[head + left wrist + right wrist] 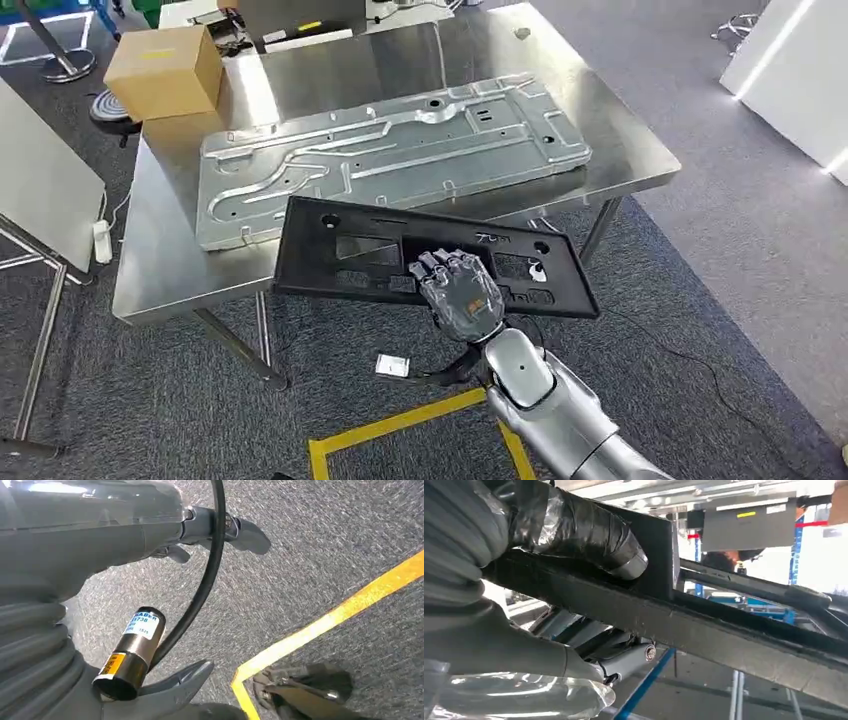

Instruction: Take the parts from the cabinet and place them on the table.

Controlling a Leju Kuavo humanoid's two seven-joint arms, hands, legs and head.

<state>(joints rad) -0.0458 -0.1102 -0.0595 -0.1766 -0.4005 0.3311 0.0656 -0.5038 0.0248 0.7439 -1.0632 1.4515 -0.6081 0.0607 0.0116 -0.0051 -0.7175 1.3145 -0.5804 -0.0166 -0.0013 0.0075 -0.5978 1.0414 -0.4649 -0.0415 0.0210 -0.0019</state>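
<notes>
1. Gripping the near long edge of the black panel (pixel 420 260), the right hand (pixel 460 295) has its fingers laid over the top face; in the right wrist view the thumb (pixel 524 652) sits under the panel's edge, so the part is pinched between them.
2. The panel stretches out sideways to both sides of the hand, its long axis running across, roughly along the counter (pixel 640 160) edge. Its far long edge lies beyond the fingertips, over the counter's near rim and just beside the large metal plate (pixel 390 150); the near edge, where the hand holds, hangs out over the floor.
3. The counter lies straight ahead of the hand, past the panel, so the coming move is probably a push forward and a lowering until the part rests fully on the steel.
4. The left hand (pixel 215 530) hangs over the carpet holding nothing, fingers loosely apart as far as its wrist view shows; the right hand is plainly the nearer.
</notes>
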